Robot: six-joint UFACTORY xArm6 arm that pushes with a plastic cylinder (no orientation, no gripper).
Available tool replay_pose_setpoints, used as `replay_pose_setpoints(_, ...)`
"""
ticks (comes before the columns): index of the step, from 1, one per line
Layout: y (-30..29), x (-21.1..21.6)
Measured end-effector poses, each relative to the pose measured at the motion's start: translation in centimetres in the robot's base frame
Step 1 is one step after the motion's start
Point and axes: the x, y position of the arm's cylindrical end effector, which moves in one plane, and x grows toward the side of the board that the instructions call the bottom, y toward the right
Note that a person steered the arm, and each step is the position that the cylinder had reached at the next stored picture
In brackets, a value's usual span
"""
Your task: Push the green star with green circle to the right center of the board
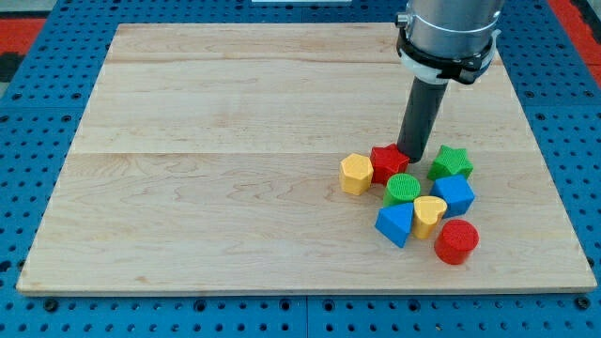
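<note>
A wooden board lies on a blue pegboard. Toward its right, a yellow hexagon touches a red star. Lower sit a blue cube, blue triangle, yellow heart and red cylinder, tightly clustered.

We are looking at a robotics lab bench, not a home or shop. A pale wooden board lies on a blue perforated base with regular rows of mounting holes, and red padding shows at the far corners. From the top edge, right of centre, a grey industrial arm housing reaches down over the board.
</note>
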Motion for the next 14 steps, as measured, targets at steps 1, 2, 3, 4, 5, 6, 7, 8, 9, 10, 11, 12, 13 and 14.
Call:
replay_pose_setpoints(1, -0.4, -1.8)
replay_pose_setpoints(2, -0.9, -5.6)
replay_pose_setpoints(3, 1.1, -7.7)
replay_pose_setpoints(4, 10.3, -8.3)
replay_pose_setpoints(5, 16.2, -5.9)
replay_pose_setpoints(6, 18.6, -1.9)
replay_pose_setpoints(7, 20.0, 2.9)
replay_pose_setpoints(8, 19.8, 6.9)
replay_pose_setpoints(9, 15.8, 9.6)
replay_pose_setpoints(10, 12.9, 11.2)
replay_pose_setpoints(11, 12.9, 10.9)
replay_pose_setpoints(12, 12.9, 10.9)
replay_pose_setpoints(13, 12.9, 11.5)
replay_pose_setpoints(14, 10.8, 13.0)
